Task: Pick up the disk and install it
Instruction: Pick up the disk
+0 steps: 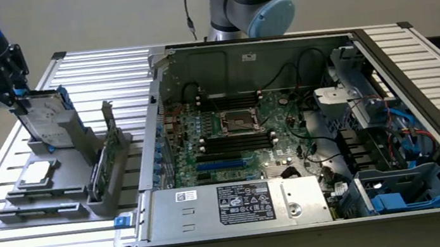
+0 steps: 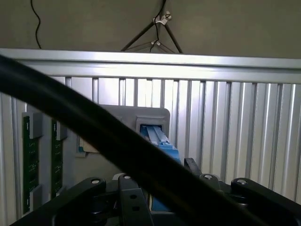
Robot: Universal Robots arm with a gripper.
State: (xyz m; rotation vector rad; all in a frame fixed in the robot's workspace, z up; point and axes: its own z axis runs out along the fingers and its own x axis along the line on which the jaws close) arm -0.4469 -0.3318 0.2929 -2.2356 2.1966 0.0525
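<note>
The disk (image 1: 47, 117) stands on edge and a little tilted in the grey holder (image 1: 68, 194) at the exterior view's left. Its white label faces the exterior camera and a blue rail runs along its edge. My gripper (image 1: 19, 99) is at the disk's upper corner, its fingers part open around that edge. In the wrist view the disk's blue rail (image 2: 160, 141) runs down between the black links of the gripper (image 2: 164, 200), with the holder (image 2: 117, 117) behind it.
An open computer case (image 1: 288, 121) fills the middle and right, with a blue drive bay (image 1: 408, 191) and a power supply (image 1: 239, 204). A small silver chip (image 1: 37, 173) and a green card (image 1: 100, 168) share the holder. A black cable (image 2: 70, 113) crosses the wrist view.
</note>
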